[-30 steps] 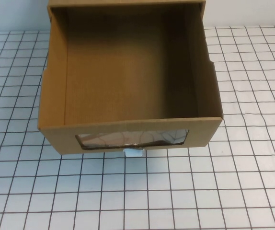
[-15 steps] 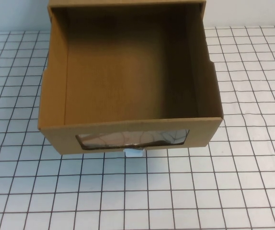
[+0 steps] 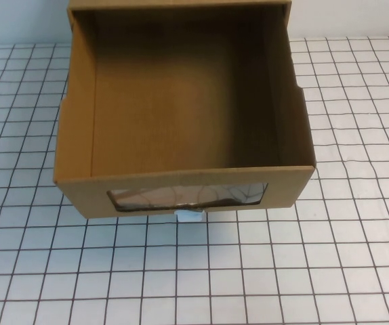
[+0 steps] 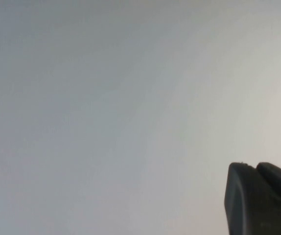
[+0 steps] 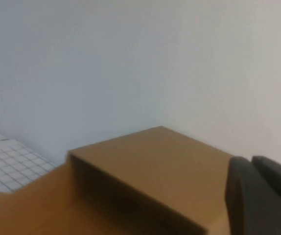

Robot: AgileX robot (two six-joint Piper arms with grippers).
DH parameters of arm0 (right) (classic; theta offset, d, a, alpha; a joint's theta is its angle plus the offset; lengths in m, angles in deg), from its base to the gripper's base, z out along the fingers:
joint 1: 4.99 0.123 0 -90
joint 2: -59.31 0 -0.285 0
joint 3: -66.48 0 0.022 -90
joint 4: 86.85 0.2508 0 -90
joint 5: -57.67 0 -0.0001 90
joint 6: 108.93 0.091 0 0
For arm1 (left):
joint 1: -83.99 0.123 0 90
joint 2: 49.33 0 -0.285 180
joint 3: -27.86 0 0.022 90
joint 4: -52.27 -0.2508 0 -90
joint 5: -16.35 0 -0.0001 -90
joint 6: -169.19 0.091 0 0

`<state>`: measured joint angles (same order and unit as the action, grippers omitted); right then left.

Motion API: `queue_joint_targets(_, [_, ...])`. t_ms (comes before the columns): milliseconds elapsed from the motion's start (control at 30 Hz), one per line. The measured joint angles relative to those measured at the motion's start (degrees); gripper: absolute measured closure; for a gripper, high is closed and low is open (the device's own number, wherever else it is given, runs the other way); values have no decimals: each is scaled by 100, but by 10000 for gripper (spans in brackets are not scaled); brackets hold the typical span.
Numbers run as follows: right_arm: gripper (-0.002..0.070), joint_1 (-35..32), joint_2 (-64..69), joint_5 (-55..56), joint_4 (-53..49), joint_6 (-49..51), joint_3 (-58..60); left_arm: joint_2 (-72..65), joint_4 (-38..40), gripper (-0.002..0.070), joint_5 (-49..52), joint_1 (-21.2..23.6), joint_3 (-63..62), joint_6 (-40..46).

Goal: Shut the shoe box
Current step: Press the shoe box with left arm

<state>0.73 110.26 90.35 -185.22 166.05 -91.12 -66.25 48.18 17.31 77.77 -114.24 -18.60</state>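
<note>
The shoe box is a brown cardboard drawer-style box standing in the middle of the table in the high view. Its drawer is pulled far out toward me and is empty inside. The front has a clear plastic window with a small white pull tab below it. The outer sleeve shows at the top edge. Neither gripper shows in the high view. My left gripper is shut and empty, facing a plain wall. My right gripper is shut and empty, raised beside the box's top.
The table has a white cover with a black grid, showing on both sides of the box and in front of it. A plain pale wall stands behind the box.
</note>
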Motion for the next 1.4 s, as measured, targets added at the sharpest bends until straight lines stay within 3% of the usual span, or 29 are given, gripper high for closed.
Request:
queue_joint_targets(133, [689,0,159,-1002,-38,-931,0,-14,0,677,-132,0,0,0])
queue_joint_targets(300, [689,0,537,-4311,241,-3136,0,-28,-12,677,29,0,0,12])
queue_joint_targets(367, [689,80,763,-5697,1030,-4436,-57,-101,-33,677,229,0,-11,70])
queue_joint_targets(467, [689,299,912,-6693,3078,-6001,-117,-314,-33,677,710,0,-22,170])
queue_joint_targets(633, [689,728,1028,-6681,6965,-9303,-117,-927,151,677,1704,0,-22,192])
queue_joint_targets(733, [689,993,1081,-6666,8443,-10477,-117,-1421,504,677,2169,0,-50,386])
queue_joint_targets(800, [689,1182,1081,-6705,9296,-10995,-117,-1832,979,677,2442,0,-205,1032])
queue_joint_targets(933, [689,1529,1081,-6819,10877,-11812,-117,-2738,2563,677,3088,0,-836,2950])
queue_joint_targets(1067, [689,1857,1125,-7163,12399,-12806,-117,-3809,3775,677,3738,0,-1695,4303])
queue_joint_targets(1233, [689,2452,1256,-7687,13810,-14504,-117,-5300,4808,677,4464,0,-2924,4814])
queue_joint_targets(1400, [689,3259,1256,-7058,14461,-16058,219,-6781,5619,677,5024,0,-4309,5246])
